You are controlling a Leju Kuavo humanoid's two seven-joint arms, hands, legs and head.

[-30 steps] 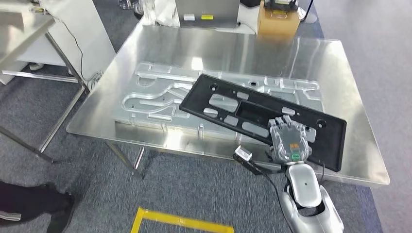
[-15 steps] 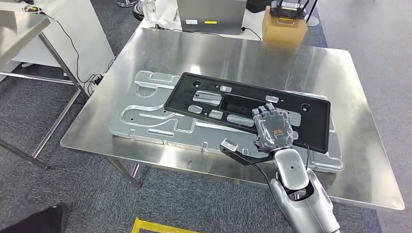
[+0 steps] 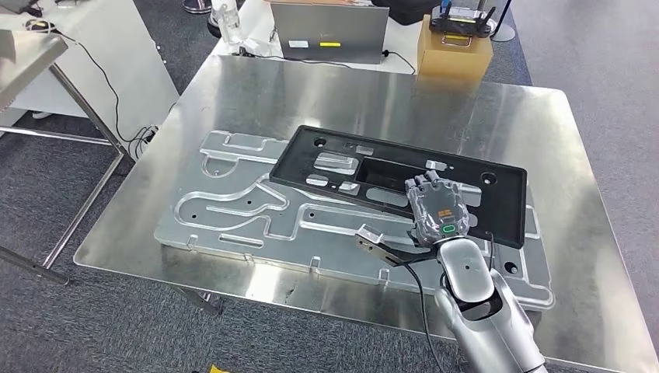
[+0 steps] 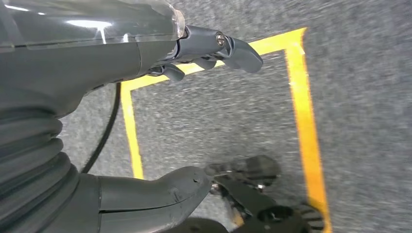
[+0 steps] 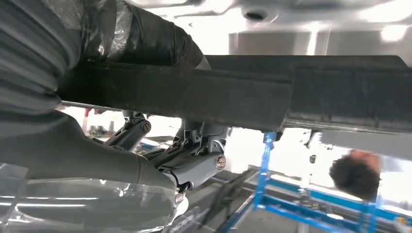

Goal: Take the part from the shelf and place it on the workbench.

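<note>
part over fixture plate | right hand grips near edge

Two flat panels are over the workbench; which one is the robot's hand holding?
The black panel, a frame with cut-outs. The right hand grips its near edge. The other, a silver grooved plate, lies flat on the workbench beneath it, untouched by the hand.

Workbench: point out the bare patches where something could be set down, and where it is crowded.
The workbench is bare along its far strip, between the black part and the cardboard box, and down its right edge. The middle is crowded: the grooved metal plate lies beneath the part, gripped by the right robot hand.
</note>
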